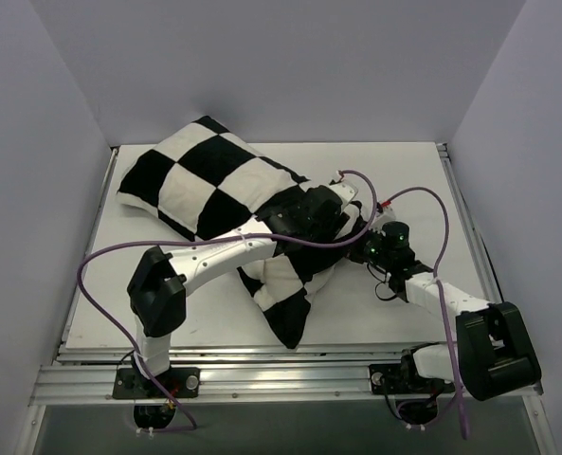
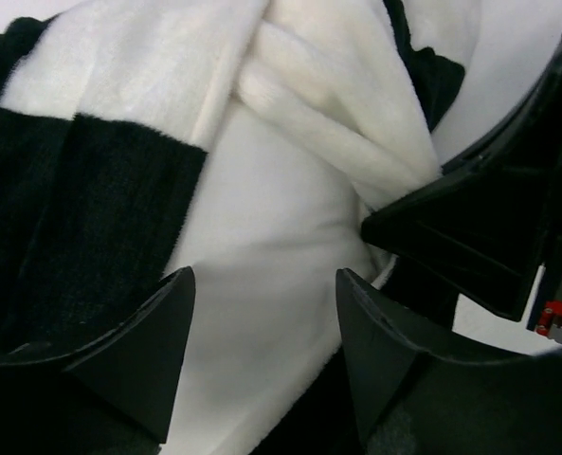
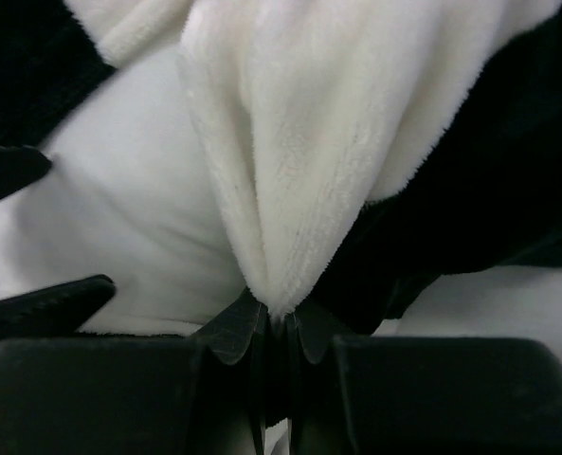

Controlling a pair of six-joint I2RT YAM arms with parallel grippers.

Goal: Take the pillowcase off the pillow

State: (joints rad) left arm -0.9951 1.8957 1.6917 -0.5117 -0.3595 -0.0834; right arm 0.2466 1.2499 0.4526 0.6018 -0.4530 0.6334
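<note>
The soft black-and-white checkerboard plush pillowcase (image 1: 205,180) was seen covering most of the plump plain white pillow (image 2: 262,190), whose smooth skin was bared only at the case's mouth. Just beside that bared patch, a white fold of the case was pinched tight in the right gripper (image 3: 276,322). The left gripper (image 2: 262,294) was held wide over the bared pillow, with nothing caught between its fingers (the plush lay just past them). It was judged that the pillow itself should be seized low by the left fingers and the case then drawn straight away from the pillow, so that no plush would be trapped with the filling.
</note>
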